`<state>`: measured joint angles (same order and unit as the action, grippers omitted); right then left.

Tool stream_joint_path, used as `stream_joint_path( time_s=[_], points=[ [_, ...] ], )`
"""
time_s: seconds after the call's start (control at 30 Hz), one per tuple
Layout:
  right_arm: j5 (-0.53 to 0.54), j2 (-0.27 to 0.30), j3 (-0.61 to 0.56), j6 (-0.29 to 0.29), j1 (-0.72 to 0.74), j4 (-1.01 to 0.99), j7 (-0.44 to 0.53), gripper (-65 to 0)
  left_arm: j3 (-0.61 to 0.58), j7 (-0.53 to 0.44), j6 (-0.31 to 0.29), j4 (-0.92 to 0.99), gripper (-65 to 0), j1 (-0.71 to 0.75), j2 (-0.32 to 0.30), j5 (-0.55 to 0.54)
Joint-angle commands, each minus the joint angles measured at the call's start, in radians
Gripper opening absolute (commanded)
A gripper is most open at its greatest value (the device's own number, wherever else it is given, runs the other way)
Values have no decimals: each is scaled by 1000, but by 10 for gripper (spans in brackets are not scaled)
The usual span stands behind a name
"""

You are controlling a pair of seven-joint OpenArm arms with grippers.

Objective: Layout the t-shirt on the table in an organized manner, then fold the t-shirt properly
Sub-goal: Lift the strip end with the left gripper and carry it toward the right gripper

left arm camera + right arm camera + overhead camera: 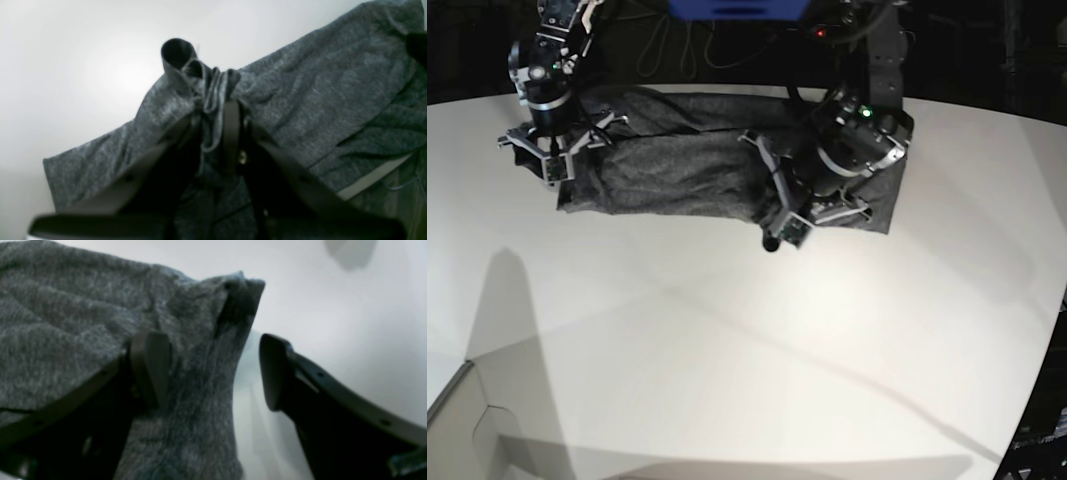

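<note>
The dark charcoal-grey t-shirt (677, 170) lies spread in a long band across the far part of the white table (727, 350). My left gripper (777, 238) is at its front edge, right of centre. In the left wrist view the gripper (217, 130) is shut on a bunched fold of the t-shirt (317, 90). My right gripper (552, 165) is at the shirt's left end. In the right wrist view it (211, 370) is open, with one finger (150, 366) above the t-shirt (66, 323) and the other finger (273, 373) over bare table.
The table's curved far edge runs behind the shirt, with dark space and cables beyond. A blue object (737, 8) sits at the top centre. The table's front-left edge (457, 395) drops off at the lower left. A wood-toned floor (383, 203) shows past the table edge.
</note>
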<state>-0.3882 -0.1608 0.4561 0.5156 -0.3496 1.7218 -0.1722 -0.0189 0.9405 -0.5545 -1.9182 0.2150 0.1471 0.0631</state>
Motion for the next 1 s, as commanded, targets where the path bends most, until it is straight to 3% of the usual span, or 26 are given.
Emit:
stream_joint_path(
  time_s=[0.0,0.4,0.47,0.6,0.67,0.8,0.97],
  points=[
    [8,4,0,-5,1,20,21,-225,-26,-24,-2,-7,-649,-6,10,-19],
    [8,4,0,-5,-1,20,21,-225,-42,-22,-2,7,-642,-9,10,-10],
    [8,4,0,-5,-1,20,23,-225,-42,-22,-2,7,-599,-9,10,-10],
    [8,4,0,-5,2,20,23,-225,-46,-22,-2,6,-444,-6,10,-21],
    [8,4,0,-5,2,20,23,-225,-48,-22,-9,3,-420,-4,10,-26],
    [8,4,0,-5,4,20,23,-225,-48,-22,-9,-5,-420,-4,10,-145],
    [8,4,0,-5,4,20,23,-225,-28,-22,-3,-34,-420,-9,-53,-285]
  ],
)
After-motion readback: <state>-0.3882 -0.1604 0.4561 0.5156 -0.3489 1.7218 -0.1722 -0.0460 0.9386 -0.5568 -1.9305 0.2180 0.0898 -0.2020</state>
